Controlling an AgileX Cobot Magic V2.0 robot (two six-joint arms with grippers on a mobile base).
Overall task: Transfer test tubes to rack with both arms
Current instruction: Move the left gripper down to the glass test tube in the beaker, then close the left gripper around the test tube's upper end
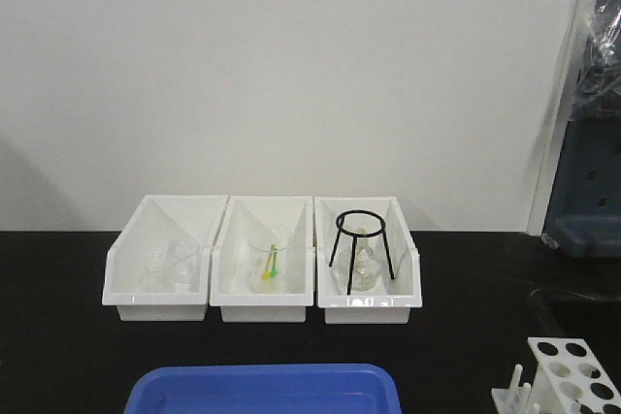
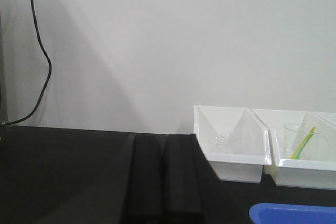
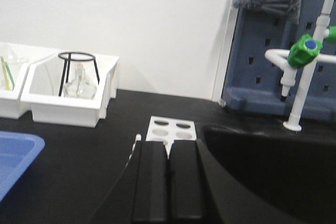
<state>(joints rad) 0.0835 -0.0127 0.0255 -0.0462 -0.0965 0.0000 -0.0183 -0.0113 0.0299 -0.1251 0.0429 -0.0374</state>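
Observation:
The white rack [image 1: 571, 375] with round holes and short pegs stands at the front right of the black table; it also shows in the right wrist view [image 3: 170, 128], just beyond my right gripper [image 3: 167, 148], which is shut and empty. My left gripper [image 2: 164, 140] is shut and empty over the bare black table, left of the bins. No test tubes show in any view. Neither arm shows in the front view.
Three white bins [image 1: 264, 264] stand in a row at the back: left with clear glassware, middle with a beaker and yellow-green sticks [image 1: 272, 264], right with a black ring stand [image 1: 362, 239] over a flask. A blue tray [image 1: 264, 390] lies at the front. A black sink [image 3: 273, 166] with a green-knobbed tap lies right of the rack.

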